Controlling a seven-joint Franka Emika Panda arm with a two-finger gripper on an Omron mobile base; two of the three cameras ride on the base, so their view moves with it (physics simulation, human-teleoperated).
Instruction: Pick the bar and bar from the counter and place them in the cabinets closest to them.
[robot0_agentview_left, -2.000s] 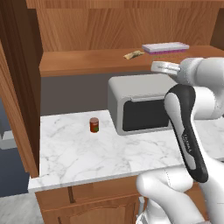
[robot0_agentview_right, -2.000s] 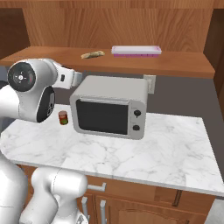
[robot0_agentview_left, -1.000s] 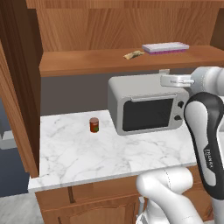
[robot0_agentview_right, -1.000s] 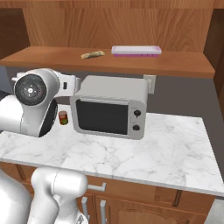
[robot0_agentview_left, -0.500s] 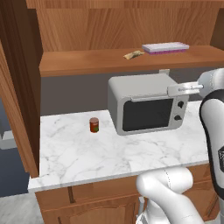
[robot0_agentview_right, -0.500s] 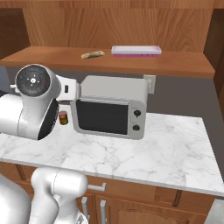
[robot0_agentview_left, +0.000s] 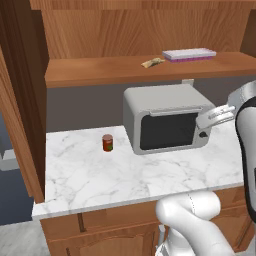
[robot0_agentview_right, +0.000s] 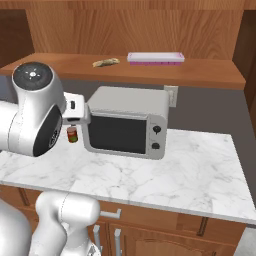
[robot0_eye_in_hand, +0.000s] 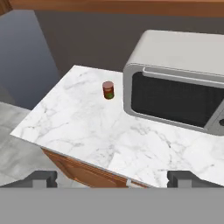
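A tan-golden crinkly bar (robot0_agentview_left: 152, 62) (robot0_agentview_right: 106, 62) lies on the wooden shelf of the open wall cabinet (robot0_agentview_left: 100, 72) (robot0_agentview_right: 210, 75), above the microwave. My gripper (robot0_eye_in_hand: 111, 178) is open, its two fingertips far apart with nothing between them. It hangs out in front of the white marble counter (robot0_agentview_left: 90, 175) (robot0_eye_in_hand: 87, 127), looking down at it. From the base views my hand (robot0_agentview_left: 216, 116) (robot0_agentview_right: 75, 112) floats level with the microwave's front, well below the shelf and away from the bar.
A grey microwave (robot0_agentview_left: 167, 117) (robot0_agentview_right: 127, 122) (robot0_eye_in_hand: 179, 87) stands on the counter under the shelf. A small red jar (robot0_agentview_left: 107, 142) (robot0_agentview_right: 72, 134) (robot0_eye_in_hand: 108, 90) sits to its left. A flat white and pink tray (robot0_agentview_left: 189, 54) (robot0_agentview_right: 155, 58) rests on the shelf beside the bar. An open cabinet door (robot0_agentview_left: 20, 100) juts out at the left.
My hand has drawn back from the shelf and dropped to microwave height, swinging right in the left base view. The gripper stays open. The bar on the shelf has not moved.
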